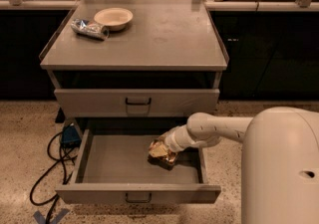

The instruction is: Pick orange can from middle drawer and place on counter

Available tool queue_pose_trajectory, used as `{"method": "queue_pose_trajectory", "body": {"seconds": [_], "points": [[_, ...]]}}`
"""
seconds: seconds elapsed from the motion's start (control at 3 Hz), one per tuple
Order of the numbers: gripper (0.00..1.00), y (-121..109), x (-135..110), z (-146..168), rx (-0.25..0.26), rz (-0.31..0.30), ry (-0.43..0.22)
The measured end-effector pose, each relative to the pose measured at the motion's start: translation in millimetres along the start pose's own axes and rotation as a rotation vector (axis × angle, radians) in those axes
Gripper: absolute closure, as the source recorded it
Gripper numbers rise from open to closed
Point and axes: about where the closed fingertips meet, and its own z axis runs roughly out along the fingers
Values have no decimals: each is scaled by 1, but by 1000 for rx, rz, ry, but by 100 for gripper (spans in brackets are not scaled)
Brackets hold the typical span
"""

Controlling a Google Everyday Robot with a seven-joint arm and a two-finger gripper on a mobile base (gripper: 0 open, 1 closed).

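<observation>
The orange can (158,151), shiny golden-orange with brown patches, is in the open middle drawer (114,166), right of its middle. My gripper (165,152) reaches into the drawer from the right on the white arm and is at the can, over its right side. The can seems to be just above or on the drawer floor; I cannot tell which. The counter (164,36) is the grey cabinet top above the drawers.
On the counter's far left lie a silver-blue can (89,28) on its side and a pale bowl (113,18). A closed drawer front (137,102) sits above the open one. Black cables and a blue box (67,135) lie on the floor at left.
</observation>
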Motion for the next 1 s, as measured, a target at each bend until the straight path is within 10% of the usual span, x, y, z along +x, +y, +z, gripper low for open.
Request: {"method": "queue_pose_trajectory", "body": {"seconds": [0.33,1.0], "points": [[100,-1,2,6,8,6,13],[100,22,-6,-100,224,-1,-8]]}}
